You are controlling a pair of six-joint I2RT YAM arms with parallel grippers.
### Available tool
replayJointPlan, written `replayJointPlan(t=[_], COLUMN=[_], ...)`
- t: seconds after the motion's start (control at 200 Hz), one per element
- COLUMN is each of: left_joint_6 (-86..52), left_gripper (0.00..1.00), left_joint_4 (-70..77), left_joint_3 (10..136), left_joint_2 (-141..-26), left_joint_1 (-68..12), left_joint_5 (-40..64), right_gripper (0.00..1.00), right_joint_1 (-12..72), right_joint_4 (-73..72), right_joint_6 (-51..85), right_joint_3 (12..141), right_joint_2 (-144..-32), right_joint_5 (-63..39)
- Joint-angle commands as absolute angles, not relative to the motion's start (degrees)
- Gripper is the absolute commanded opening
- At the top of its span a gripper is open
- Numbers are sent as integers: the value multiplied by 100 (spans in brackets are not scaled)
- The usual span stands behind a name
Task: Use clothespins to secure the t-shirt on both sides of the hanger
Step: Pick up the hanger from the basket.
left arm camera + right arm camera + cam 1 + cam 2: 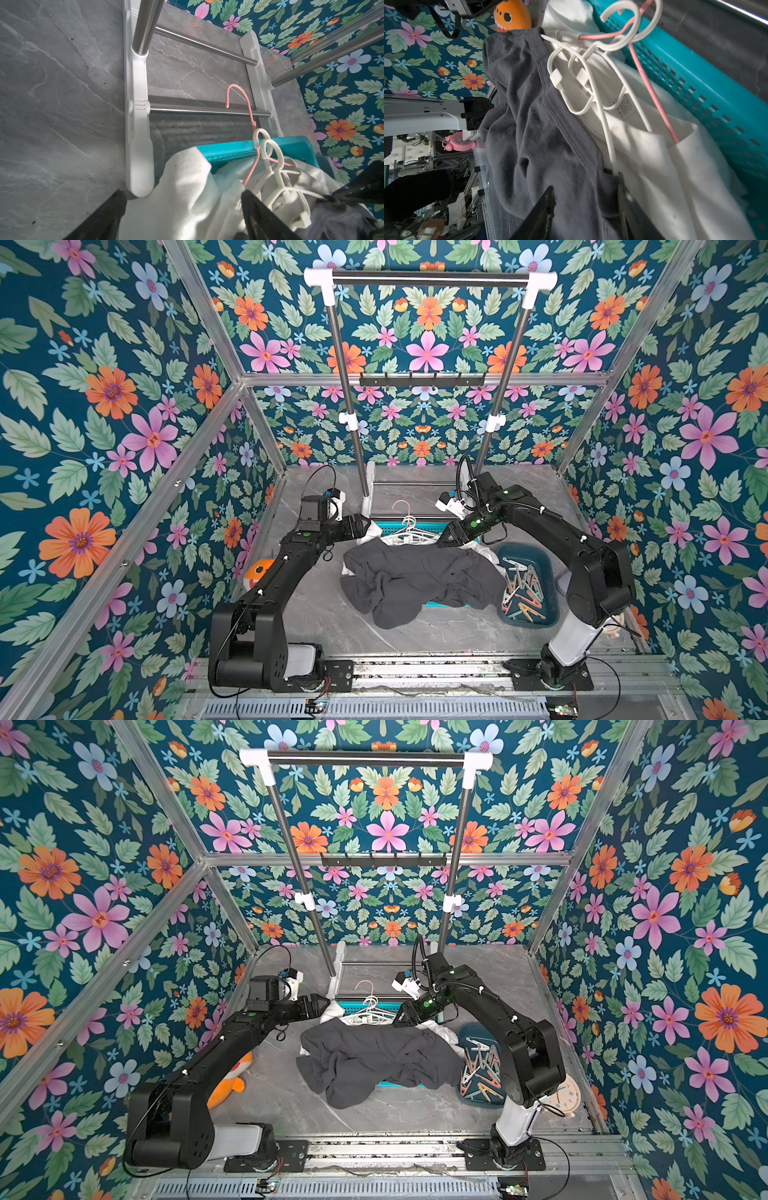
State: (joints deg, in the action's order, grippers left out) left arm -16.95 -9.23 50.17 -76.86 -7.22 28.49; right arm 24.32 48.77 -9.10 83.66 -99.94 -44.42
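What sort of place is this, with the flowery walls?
Likely a mock laundry corner built inside a test booth: a steel clothes rail with white joints stands on the grey marble-look tabletop, a teal perforated plastic basket holds shirts and hangers, and pastel clothespins fill a dark blue tub.

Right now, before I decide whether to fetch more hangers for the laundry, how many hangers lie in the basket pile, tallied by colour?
White plastic hangers: 2
Thin pink hanger: 1
Total: 3
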Motion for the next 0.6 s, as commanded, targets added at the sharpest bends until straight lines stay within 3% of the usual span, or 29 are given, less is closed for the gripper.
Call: replayJointPlan(t=[0.0, 0.355, 0.595], left_joint_6=[-1644, -1652, -1652], left_gripper=[89, 90, 89], left_joint_4=[-914, -853, -844], left_joint_3=[5043, 4983, 5008], left_joint_2=[-7627, -7563, -7591], left_joint_1=[-732, -758, -765], left_joint_5=[2856, 2802, 2802], right_gripper=[48, 55, 46], right_joint_1=[2443, 2443, 2432], right_joint_4=[4803, 4833, 4772], right_joint_6=[-951, -988, -940], right_joint_3=[8279, 8366, 8336], right_joint_2=[-9995, -10463, -10285], right_joint_5=[-4504, -4452, -4808])
